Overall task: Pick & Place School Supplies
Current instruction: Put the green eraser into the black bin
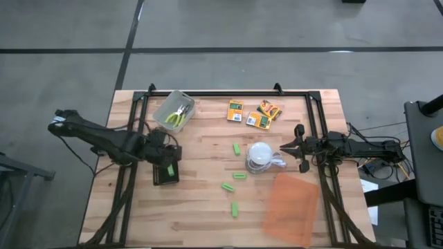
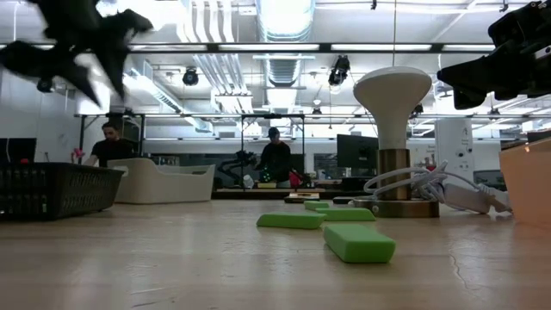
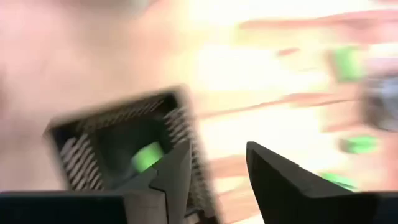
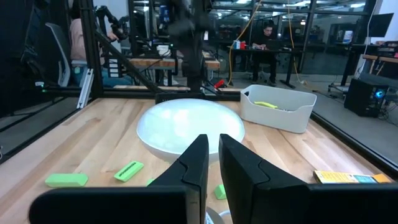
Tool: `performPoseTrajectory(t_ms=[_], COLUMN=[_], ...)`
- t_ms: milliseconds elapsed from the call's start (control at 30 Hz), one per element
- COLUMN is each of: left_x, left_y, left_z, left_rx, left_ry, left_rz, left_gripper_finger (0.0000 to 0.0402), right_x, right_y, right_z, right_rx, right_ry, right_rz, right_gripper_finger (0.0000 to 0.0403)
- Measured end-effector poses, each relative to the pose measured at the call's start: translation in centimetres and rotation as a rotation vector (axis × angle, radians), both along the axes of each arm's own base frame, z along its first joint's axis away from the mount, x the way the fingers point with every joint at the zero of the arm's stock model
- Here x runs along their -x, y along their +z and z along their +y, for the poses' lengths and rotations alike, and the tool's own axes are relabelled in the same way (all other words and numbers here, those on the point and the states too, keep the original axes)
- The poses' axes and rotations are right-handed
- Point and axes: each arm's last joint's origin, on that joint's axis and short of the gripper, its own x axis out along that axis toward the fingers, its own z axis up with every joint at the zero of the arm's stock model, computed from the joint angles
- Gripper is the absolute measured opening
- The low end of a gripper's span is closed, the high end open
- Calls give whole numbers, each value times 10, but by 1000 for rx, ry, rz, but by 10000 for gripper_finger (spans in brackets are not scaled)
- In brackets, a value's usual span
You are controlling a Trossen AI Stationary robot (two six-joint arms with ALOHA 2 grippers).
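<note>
Green stick (image 1: 169, 170) in black tray (image 1: 165, 180)

No readable text anywhere; green labels on orange-yellow boxes (image 1: 236, 111) too small to make out.

The left wrist view is motion-blurred: the black tray (image 3: 124, 149) and the green stick (image 3: 147, 157) inside it smear. An orange-yellow box (image 4: 351, 178) is cut off by the right wrist view's edge.

Wooden table (image 1: 201, 214), black tray (image 1: 166, 173), green sticks (image 1: 236, 149), orange boxes (image 1: 235, 111), orange sheet (image 1: 291, 207), lamp (image 1: 259, 157)
</note>
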Motion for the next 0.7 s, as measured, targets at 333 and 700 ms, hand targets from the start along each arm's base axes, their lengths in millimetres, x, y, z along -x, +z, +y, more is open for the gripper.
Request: performPoseTrajectory(t_ms=[333,700], left_x=[-48,-115], left_y=[36,-25], left_z=[-16,-47], left_rx=[-468,-740], left_ry=[-629,-1037], left_rz=[-315,-339], left_gripper_finger=[159,159], right_x=[0,0], right_y=[0,0], right_z=[0,0], right_rx=[0,0], right_ry=[0,0], right_rz=[0,0], right_gripper_finger=[36,36])
